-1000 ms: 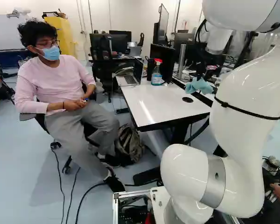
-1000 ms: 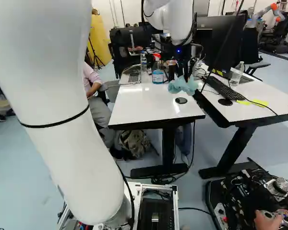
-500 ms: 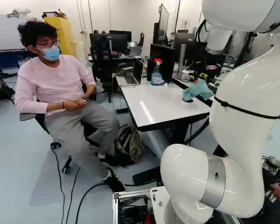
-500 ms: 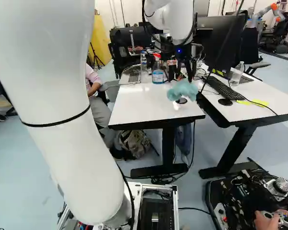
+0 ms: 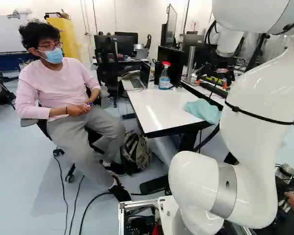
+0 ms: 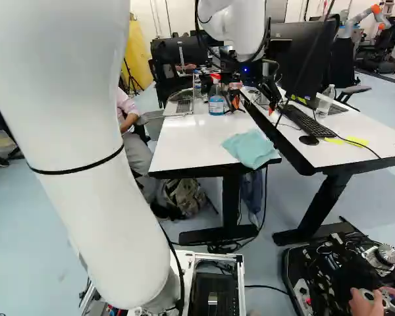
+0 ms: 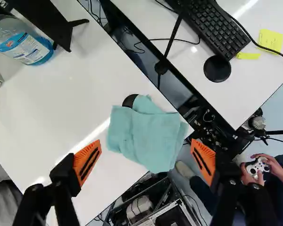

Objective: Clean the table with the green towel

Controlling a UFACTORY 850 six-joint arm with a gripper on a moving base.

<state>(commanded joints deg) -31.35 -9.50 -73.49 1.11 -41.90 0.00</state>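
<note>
While the hand (image 7: 145,160) hangs empty over the worktop (image 7: 61,94), its orange pads (image 7: 87,162) stand wide apart. Wrist view: green towel (image 7: 144,134) below and ahead, between the lines of the two fingers, loose and creased, part over the dark cable hole (image 7: 130,100). Keyboard (image 7: 217,28) across the gap, clear of the reach.

Right base view: towel lower than the hand and nearer the base, at the worktop's near corner, one end right at the edge. Spray bottle (image 6: 216,104) off to the hand's left.

Left base view: same spread of cloth below the hand; white arm (image 5: 264,98) hides the corner beside it.

Step, as I judge it: pick the towel up for wiping. Best to come back over its middle, go down straight, pinch a thick fold, then wipe inward with light pressure. A grip near the edge could drag it off.
</note>
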